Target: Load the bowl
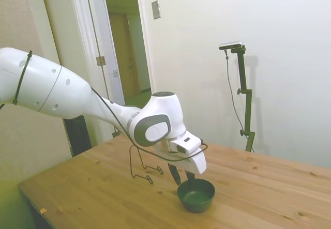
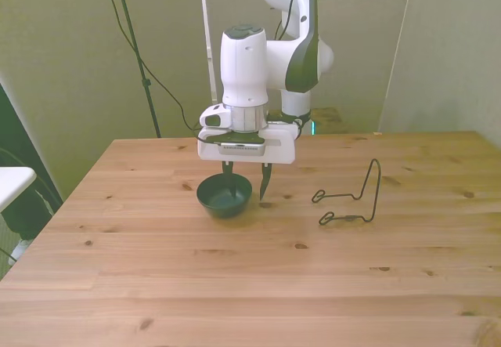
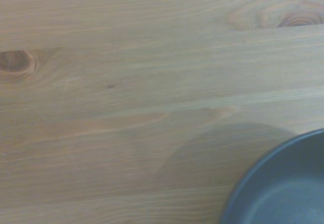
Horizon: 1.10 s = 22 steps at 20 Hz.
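Note:
The small dark green bowl point(image 2: 225, 196) stands upright on the wooden table point(image 2: 250, 284), left of centre in the front view. My gripper point(image 2: 246, 181) hangs just over the bowl's edge on the front view's right, open. One finger reaches down into the bowl and the other point(image 2: 264, 186) stands outside it, close to the table. In the side view the gripper point(image 1: 183, 176) sits just behind the bowl point(image 1: 196, 195). The wrist view catches one curved edge of the bowl point(image 3: 283, 193) over bare wood. Nothing else shows inside the bowl.
A thin black wire stand point(image 2: 356, 202) rests on the table to the front view's right of the bowl, a little apart from it. In the side view the wire stand point(image 1: 145, 169) is to the left of the gripper. A doorway is in the wall behind the arm.

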{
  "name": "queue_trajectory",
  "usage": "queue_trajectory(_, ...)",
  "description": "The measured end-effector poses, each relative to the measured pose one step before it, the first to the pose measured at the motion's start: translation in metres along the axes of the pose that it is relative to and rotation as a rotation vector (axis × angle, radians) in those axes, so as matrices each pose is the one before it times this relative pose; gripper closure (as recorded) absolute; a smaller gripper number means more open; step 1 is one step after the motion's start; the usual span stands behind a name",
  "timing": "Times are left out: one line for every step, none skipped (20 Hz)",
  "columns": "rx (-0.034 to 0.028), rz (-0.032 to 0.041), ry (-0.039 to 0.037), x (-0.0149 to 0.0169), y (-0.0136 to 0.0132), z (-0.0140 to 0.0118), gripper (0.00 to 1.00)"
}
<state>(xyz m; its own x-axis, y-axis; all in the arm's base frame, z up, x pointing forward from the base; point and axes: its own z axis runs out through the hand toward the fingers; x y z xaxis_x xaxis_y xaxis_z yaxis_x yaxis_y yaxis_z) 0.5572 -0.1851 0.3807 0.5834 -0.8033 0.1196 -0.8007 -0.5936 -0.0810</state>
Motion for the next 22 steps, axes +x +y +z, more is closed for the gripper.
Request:
queue_trajectory(-0.00007,0.00123,-0.00018,0.00025,-0.00023,-0.00055,1.0)
queue_trajectory(0.00051,0.00137,0.00068,0.00032,-0.00025,-0.00057,1.0)
queue_trajectory(0.00035,0.00086,0.00047,0.00025,-0.00018,-0.00048,1.0)
queue_trajectory(0.00027,0.00094,0.00033,0.0002,-0.00015,-0.00044,1.0)
queue_trajectory(0.00007,0.00086,0.00002,0.0001,-0.00007,-0.0003,1.0)
queue_trajectory(-0.00005,0.00066,-0.00011,0.00001,0.0,-0.00009,1.0)
queue_trajectory(-0.00011,0.00072,-0.00015,-0.00002,0.00001,0.00002,1.0)
queue_trajectory(-0.00008,0.00076,-0.00015,-0.00003,-0.00001,0.00003,1.0)
queue_trajectory(-0.00029,0.00085,-0.00056,-0.00019,-0.00012,0.00008,1.0)
queue_trajectory(-0.00029,0.00081,-0.00072,-0.00039,-0.00031,0.00017,1.0)
queue_trajectory(-0.00014,0.00034,-0.00056,-0.00043,-0.00041,0.00018,1.0)
queue_trajectory(-0.00011,0.00025,-0.00048,-0.00048,-0.00048,0.00019,1.0)
queue_trajectory(0.00018,0.00069,0.00012,-0.00009,-0.00019,-0.00009,1.0)
queue_trajectory(0.00013,0.00074,0.00016,0.00003,-0.00005,-0.00009,1.0)
queue_trajectory(0.00007,0.00069,0.00008,0.00001,0.0,-0.00006,1.0)
queue_trajectory(0.00002,0.00061,0.00003,0.00001,0.0,-0.00002,1.0)
queue_trajectory(0.00001,0.00041,0.00001,0.0,-0.00001,-0.00001,1.0)
queue_trajectory(0.00004,0.0001,0.00002,-0.00002,-0.00003,-0.00003,1.0)
queue_trajectory(0.00039,-0.00063,0.00013,-0.00023,-0.00031,-0.00021,1.0)
queue_trajectory(0.00223,-0.00074,-0.00186,-0.00103,-0.00113,-0.00064,1.0)
queue_trajectory(0.00745,0.00213,-0.01,-0.00263,-0.0024,-0.00195,1.0)
queue_trajectory(0.01509,0.00357,-0.01557,-0.00407,-0.00335,-0.00462,1.0)
